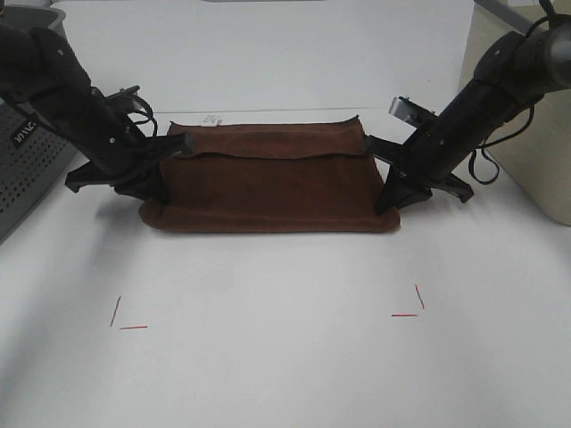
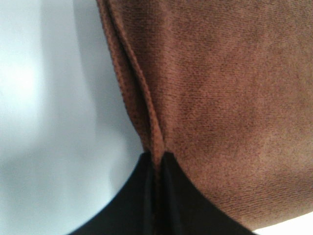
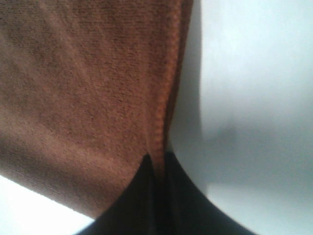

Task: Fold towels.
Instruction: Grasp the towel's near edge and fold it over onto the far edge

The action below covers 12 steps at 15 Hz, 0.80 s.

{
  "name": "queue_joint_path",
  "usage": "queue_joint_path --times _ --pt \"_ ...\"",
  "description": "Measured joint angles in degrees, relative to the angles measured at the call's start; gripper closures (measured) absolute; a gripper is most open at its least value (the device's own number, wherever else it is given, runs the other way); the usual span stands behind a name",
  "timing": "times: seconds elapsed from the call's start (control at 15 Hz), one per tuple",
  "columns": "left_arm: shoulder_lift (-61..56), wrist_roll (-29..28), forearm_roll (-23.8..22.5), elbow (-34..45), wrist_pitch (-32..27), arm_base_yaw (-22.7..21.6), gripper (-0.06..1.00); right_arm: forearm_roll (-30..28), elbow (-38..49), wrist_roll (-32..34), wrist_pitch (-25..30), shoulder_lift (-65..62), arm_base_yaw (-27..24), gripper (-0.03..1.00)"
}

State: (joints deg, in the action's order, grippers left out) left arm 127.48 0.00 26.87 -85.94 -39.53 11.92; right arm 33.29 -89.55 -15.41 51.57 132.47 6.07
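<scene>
Towel point(image 1: 268, 187) seems folded 1 time; left gripper point(image 1: 172, 147) and right gripper point(image 1: 378, 152) clamped on its short edges; next fold pending.

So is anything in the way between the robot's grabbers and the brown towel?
No, nothing visible stands between them. The left gripper is shut on one short edge of the towel, and the right gripper is shut on the opposite edge, cloth pinched between the jaws.
</scene>
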Motion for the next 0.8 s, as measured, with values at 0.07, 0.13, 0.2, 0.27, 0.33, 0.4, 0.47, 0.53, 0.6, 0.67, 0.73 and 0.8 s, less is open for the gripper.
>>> queue_joint_path --times 0.07,0.13,0.2,0.27,0.33,0.4,0.47,0.53,0.6,0.67,0.73,0.8 --pt "-2.0 0.0 -0.1 4.0 0.9 1.0 0.93 0.0 4.4 -0.3 -1.3 -2.5 0.0 0.97" --pt "-3.8 0.0 -0.2 8.2 2.4 2.5 0.93 0.0 9.2 -0.7 -3.0 -4.9 0.0 0.97" --pt "-5.4 0.0 -0.3 11.4 4.2 3.8 0.93 0.1 13.5 -1.3 -4.6 -7.4 0.0 0.97" --pt "-6.7 0.0 -0.3 13.6 5.1 4.9 0.93 0.0 16.0 -1.6 -5.4 -9.2 0.0 0.97" --pt "-7.5 -0.6 -0.3 14.3 5.1 5.2 0.93 0.0 17.1 -2.1 -5.0 -10.6 0.0 0.97" --pt "-8.1 -1.5 -0.3 14.4 4.9 5.0 0.93 0.0 17.2 -2.6 -4.2 -11.6 0.0 0.97" --pt "-8.8 -2.2 -0.2 14.4 4.8 4.6 0.93 0.0 17.1 -2.7 -3.9 -12.6 0.0 0.97" --pt "-9.6 -2.5 0.1 14.3 4.5 3.8 0.93 0.0 15.9 -2.7 -3.7 -13.5 0.0 0.97" --pt "-10.1 -2.6 0.8 13.4 3.7 2.8 0.93 0.1 14.1 -2.8 -3.3 -13.9 0.0 0.97" --pt "-10.3 -2.6 1.1 11.7 2.6 1.8 0.93 0.2 11.7 -2.8 -2.7 -14.0 0.0 0.97" --pt "-10.3 -2.6 1.2 9.3 1.8 1.5 0.93 0.2 8.8 -2.8 -2.6 -13.9 0.0 0.97" --pt "-10.1 -2.8 1.0 6.4 1.8 1.4 0.93 0.2 5.8 -2.6 -2.5 -13.5 0.0 0.97"
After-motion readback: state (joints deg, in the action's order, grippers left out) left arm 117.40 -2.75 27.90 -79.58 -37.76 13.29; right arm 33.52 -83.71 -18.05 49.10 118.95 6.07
